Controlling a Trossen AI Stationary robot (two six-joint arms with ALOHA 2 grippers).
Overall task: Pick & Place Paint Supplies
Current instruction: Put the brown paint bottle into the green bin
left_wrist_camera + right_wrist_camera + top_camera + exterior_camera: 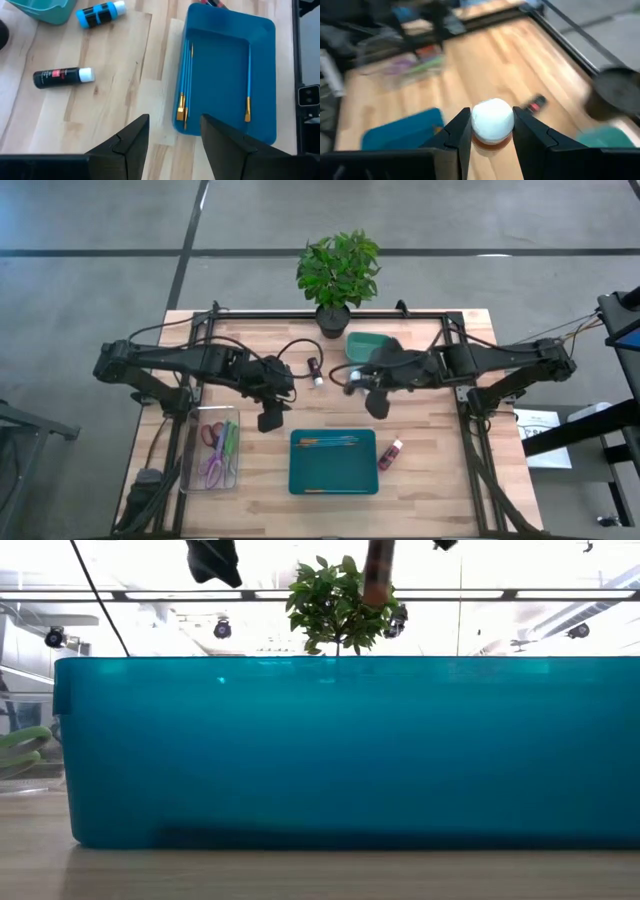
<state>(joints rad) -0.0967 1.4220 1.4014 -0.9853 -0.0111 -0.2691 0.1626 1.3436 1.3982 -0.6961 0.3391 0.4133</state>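
Observation:
My right gripper (377,402) hovers above the table beyond the teal tray (333,478) and is shut on a reddish-brown paint bottle with a white cap (492,120). This bottle hangs high in the low view (377,570). My left gripper (172,137) is open in the air left of the tray's far edge. Four thin brushes (183,85) lie on the tray floor. A black bottle (62,77), a blue bottle (100,12) and a dark red bottle (390,452) lie on their sides on the table. My right gripper pinches the reddish-brown bottle between its two fingers (460,132), just below the white cap (492,142). The cap end points back toward the wrist camera. The bottle is lifted clear and hangs upright below the gripper (377,570).
A potted plant (338,275) stands at the far edge, with a teal bowl (368,346) just in front of it. A clear bin with scissors (215,450) sits left of the tray. Bare wood lies along the near edge and right of the tray.

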